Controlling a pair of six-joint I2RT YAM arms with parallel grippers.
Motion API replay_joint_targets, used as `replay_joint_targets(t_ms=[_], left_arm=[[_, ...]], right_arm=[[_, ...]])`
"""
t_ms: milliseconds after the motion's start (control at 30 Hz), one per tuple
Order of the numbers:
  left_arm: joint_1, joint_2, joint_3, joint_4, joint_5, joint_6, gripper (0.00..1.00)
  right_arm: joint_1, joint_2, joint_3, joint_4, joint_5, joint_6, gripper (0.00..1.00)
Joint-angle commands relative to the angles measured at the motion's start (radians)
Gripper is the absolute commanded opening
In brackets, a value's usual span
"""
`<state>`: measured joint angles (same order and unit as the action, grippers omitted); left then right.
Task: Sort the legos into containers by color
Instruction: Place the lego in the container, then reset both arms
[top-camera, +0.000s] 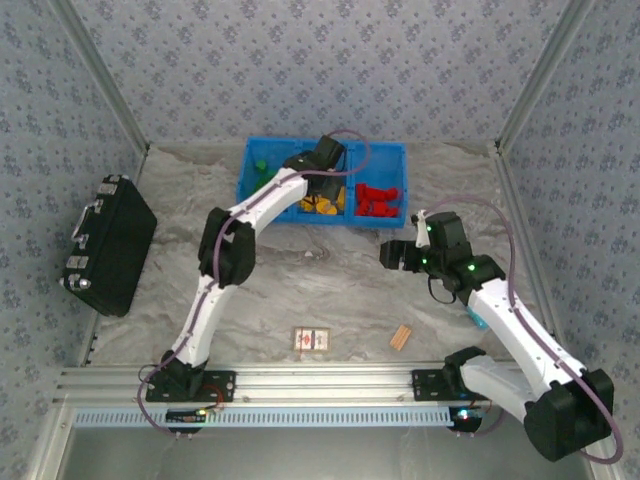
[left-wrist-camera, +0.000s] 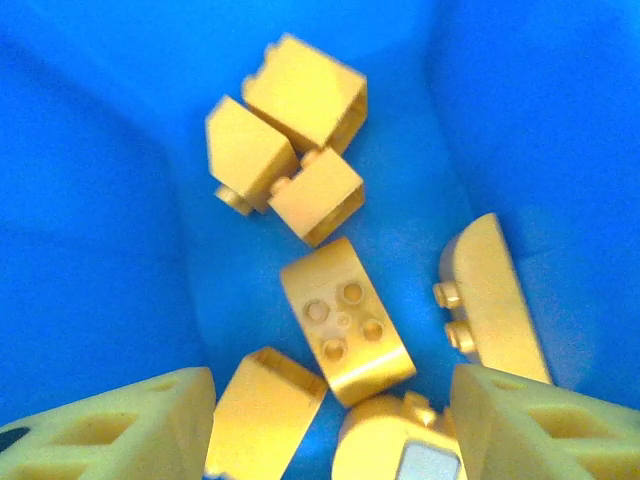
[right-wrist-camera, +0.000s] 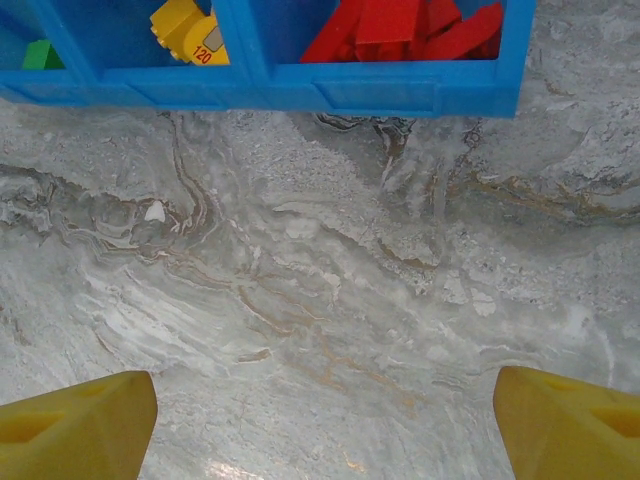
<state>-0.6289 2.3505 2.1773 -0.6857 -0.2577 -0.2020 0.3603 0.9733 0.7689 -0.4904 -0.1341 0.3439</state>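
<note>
Three blue bins (top-camera: 385, 152), seven yellow bricks (left-wrist-camera: 345, 320), one black case (top-camera: 108, 245), one wooden block (top-camera: 401, 337), one card (top-camera: 313, 340).

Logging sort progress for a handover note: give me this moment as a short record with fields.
containers: three joined blue bins
contents, left to right in top view: green legos, yellow legos, red legos
left gripper: open, in middle bin over yellow legos
right gripper: open, empty, above table
also on table: card, wooden block, black case
</note>
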Motion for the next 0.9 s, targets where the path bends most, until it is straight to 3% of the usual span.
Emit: replay_joint_targets(t_ms=[0, 267, 500, 700, 867], left_arm=[[0.002, -0.163, -0.045, 0.061, -0.038, 0.024, 0.64], [-0.018, -0.483, -0.363, 0.152, -0.157, 0.064, 0.65], [-0.009, -0.893, -0.825, 0.277, -0.251, 0.114, 0.72], [0.043, -1.244, -1.160, 0.299, -0.351, 0.111, 0.77], [0.065, -1.682, -1.651, 0.674, -0.438, 0.220, 0.89]], right_arm=[[0.018, -0.019, 0.035, -0.044, 0.048, 0.003, 0.89], [0.044, -0.061, 0.072, -0.106, 0.130, -0.052, 0.89], [0.045, -0.133, 0.064, -0.158, 0.207, -0.063, 0.95], [0.045, -0.107, 0.050, -0.183, 0.184, -0.060, 0.99], [0.048, -0.111, 0.017, -0.230, 0.314, -0.010, 0.99]])
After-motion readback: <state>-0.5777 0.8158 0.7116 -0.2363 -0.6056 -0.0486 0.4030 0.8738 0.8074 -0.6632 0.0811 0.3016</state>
